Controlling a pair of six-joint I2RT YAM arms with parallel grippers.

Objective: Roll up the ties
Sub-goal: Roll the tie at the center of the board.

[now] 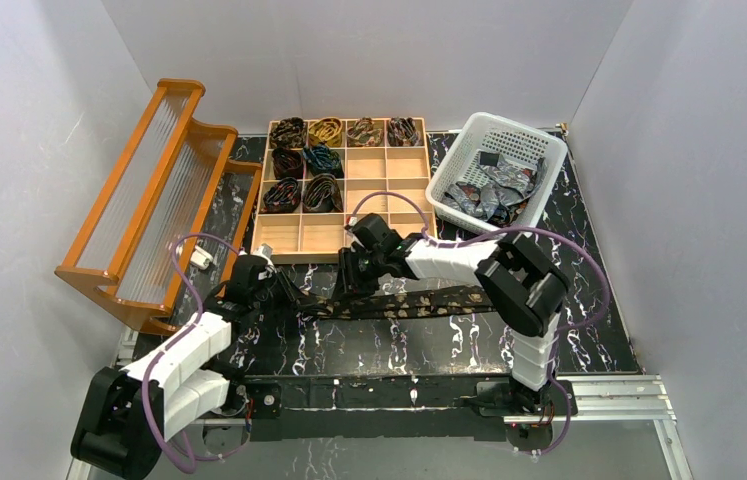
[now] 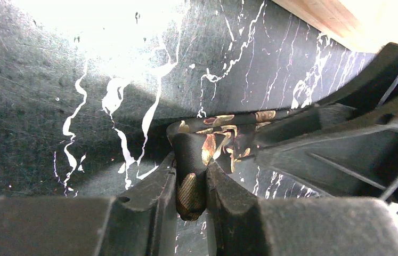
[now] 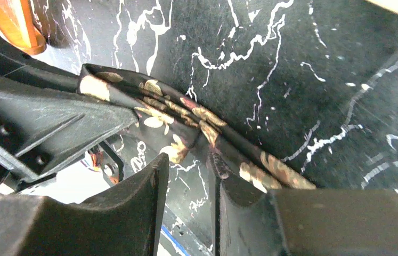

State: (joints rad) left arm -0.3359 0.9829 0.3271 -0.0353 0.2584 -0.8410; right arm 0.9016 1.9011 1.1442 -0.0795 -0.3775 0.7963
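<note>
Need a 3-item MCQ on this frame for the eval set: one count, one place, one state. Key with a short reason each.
1. How many rolled ties sit in the wooden tray?
A. 4
B. 8
C. 12

2. Where does the unrolled dark tie lie?
A. In a tray compartment
B. Draped over the tray's rim
C. Flat on the black table, in front of the tray

3. What is the left gripper doing?
A. Shut on the dark tie's folded end
B. Open, above the tray
C. Shut on a rolled tie

Key:
1 B: four in the back row, and two in each of the next two rows.
2 C: the top view shows it stretched along the table.
3 A: the left wrist view shows its fingers pinching the fold.
</note>
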